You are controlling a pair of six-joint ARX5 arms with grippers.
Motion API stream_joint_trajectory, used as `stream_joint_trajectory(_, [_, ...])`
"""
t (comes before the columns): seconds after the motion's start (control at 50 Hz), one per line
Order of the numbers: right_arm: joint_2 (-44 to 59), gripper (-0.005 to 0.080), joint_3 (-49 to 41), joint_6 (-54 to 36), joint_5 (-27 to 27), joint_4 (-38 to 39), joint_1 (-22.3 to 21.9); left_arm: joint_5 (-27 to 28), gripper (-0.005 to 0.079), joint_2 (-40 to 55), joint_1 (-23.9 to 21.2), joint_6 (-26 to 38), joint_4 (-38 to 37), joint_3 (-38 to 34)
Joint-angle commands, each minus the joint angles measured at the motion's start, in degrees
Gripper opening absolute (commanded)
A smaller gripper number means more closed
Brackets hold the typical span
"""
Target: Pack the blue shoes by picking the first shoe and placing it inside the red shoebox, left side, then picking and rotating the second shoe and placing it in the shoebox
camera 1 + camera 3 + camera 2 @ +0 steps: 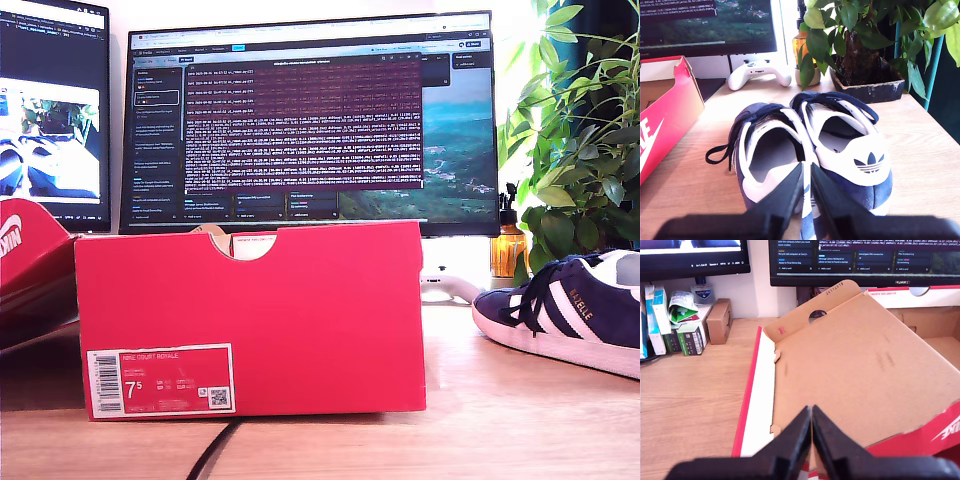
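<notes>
Second wrist view: my second gripper point(807, 172) closed and empty over both shoes' point(810, 145) heels, first gripper point(811, 420) closed too; descending unopened risks shoving shoes.

"7.5" on red shoebox point(250, 320) label, "GAZELLE" on shoe point(570, 310)

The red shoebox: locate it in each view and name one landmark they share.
Exterior view: the red shoebox stands centre-left on the desk, label facing the camera.
First wrist view: its open cardboard inside shows beyond the lid.
Second wrist view: one red side wall.
Shared landmark: the monitor.
</notes>
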Motion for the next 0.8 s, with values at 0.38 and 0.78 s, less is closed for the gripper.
stream_joint_trajectory(0.38, [-0.37,-0.0013,-0.24,20.15,-4.24,2.12,0.28,7.13,-0.0019,-0.48,-0.02,-12.46,3.17,-1.66])
stream_joint_trajectory(0.78, [0.28,0.0036,5.49,26.88,-14.58,10.69,0.28,20.9,-0.0019,-0.02,-1.14,-12.07,8.11,14.08])
